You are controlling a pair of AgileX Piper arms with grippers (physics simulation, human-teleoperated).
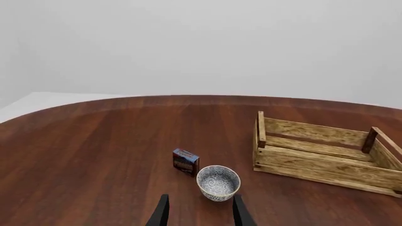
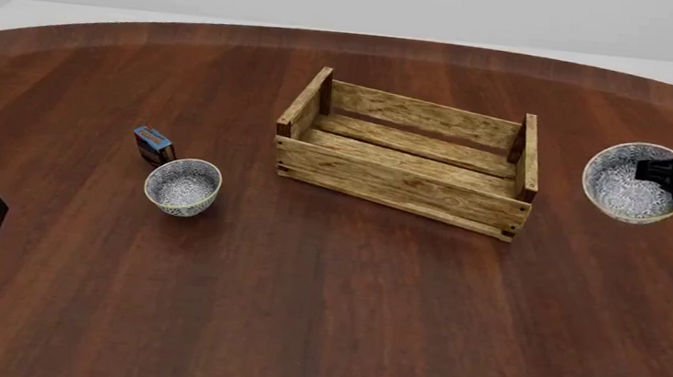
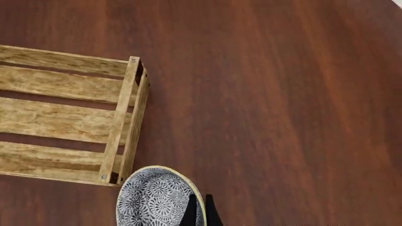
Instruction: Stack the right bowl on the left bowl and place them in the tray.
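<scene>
Carry step: right end effector [image 2: 666,174] clamped on right bowl [image 2: 629,184] rim; left end effector [image 1: 199,212] wide open, empty; next, swing over left bowl [image 2: 184,185], past tray [image 2: 403,170].

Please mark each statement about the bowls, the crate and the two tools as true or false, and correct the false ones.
1. The right tool grips the right bowl by its rim. True.
2. The right bowl is already stacked on the left bowl. False: the two bowls are far apart, on opposite sides of the tray.
3. The tray holds nothing. True.
4. The small blue box lies inside the tray. False: it stands on the table, just beside the left bowl.
5. The left tool is shut on the left bowl. False: its fingers are spread and the bowl sits beyond them, untouched.
</scene>
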